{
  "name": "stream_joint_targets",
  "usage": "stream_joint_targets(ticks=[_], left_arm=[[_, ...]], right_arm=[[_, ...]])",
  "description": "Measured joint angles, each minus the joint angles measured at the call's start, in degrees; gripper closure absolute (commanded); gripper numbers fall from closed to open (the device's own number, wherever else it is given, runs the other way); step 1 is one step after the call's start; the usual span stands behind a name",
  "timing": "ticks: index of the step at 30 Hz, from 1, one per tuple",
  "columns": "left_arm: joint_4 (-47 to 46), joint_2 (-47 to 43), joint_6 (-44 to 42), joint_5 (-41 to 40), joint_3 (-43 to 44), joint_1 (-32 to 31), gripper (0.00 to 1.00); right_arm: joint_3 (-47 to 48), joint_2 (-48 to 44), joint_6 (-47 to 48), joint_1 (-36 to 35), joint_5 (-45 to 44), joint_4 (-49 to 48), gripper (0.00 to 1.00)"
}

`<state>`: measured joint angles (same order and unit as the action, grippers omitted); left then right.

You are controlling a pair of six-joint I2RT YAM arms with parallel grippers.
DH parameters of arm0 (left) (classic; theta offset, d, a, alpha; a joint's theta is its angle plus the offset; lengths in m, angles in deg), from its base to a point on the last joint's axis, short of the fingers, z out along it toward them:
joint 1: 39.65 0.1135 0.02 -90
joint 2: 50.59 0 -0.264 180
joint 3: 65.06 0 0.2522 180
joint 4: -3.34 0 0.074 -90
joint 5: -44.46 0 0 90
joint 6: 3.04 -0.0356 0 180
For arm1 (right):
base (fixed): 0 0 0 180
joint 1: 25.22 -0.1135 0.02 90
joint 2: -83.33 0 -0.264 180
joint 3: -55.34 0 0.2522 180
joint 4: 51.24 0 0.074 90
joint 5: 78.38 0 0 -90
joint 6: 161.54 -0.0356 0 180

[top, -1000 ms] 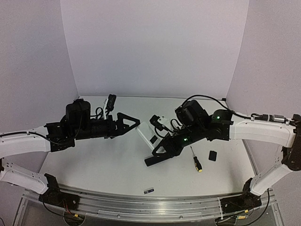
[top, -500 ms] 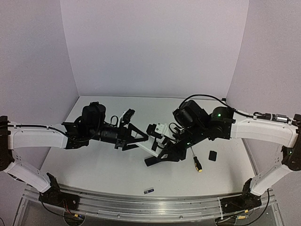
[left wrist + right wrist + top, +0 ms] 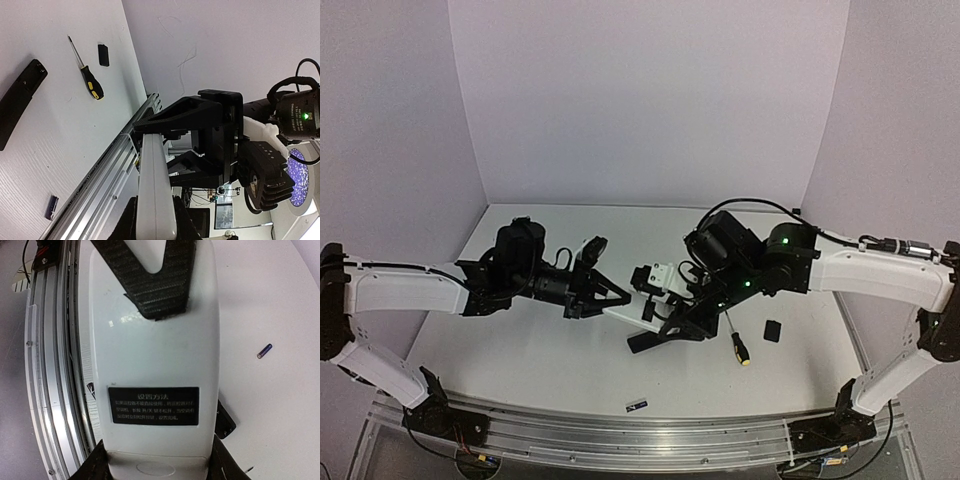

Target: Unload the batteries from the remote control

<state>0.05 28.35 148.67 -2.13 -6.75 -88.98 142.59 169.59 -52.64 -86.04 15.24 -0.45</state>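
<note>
You have the white remote lifted off the table above its middle, carried between both arms. Your left claw is narrowed down onto one end: in the left wrist view its dark fingers hug the two long sides of the white body, and in the right wrist view one textured black finger lies flat against the remote's back face. Your right claw stands about half closed, clamped on the other end, with its fingers pressed to either side of the casing just below a black label printed with white text. The remote runs roughly level between the two claws, and its back faces the right wrist camera. You cannot tell from any view whether cells sit inside it. One battery, a slim dark cylinder with a paler end, lies alone on the table close to the near edge, about midway along it and well apart from both claws. A black remote lies flat on the table just below the right claw. A screwdriver with a yellow-and-black handle rests to the right of that, its shaft pointing toward the far edge, and a small flat black cover sits near it, toward the right edge.
</note>
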Motion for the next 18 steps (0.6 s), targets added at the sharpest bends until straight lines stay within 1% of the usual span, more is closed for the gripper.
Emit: stream_joint_targets(ticks=[1,3,6,9,14,18], left_arm=[[0.0,-0.1,-0.2,0.0,0.0,0.0,1.0],[0.1,-0.2,-0.7,-0.2,0.0,0.0,1.0],[0.2,-1.0,-3.1,-2.2,-0.3,0.0,1.0],[-1.5,-3.6,-5.9,-6.2,-3.0,0.0,1.0],[-10.9,-8.0,-7.5,-11.2,-12.3,0.2,1.0],[-16.8,-9.5,-8.4,-12.9,-15.8,0.2,1.0]], right_arm=[[0.2,0.0,-0.3,0.0,-0.3,0.2,0.52],[0.2,0.0,-1.2,-0.3,-0.8,0.1,0.21],[0.2,-0.1,-5.5,-0.4,-1.4,-2.2,0.17],[-1.8,-2.1,-13.8,-0.3,-1.9,-7.7,0.16],[-10.6,-9.5,-31.4,-0.2,-2.6,-17.7,0.15],[-15.5,-11.8,-43.3,-0.2,-3.5,-24.6,0.17]])
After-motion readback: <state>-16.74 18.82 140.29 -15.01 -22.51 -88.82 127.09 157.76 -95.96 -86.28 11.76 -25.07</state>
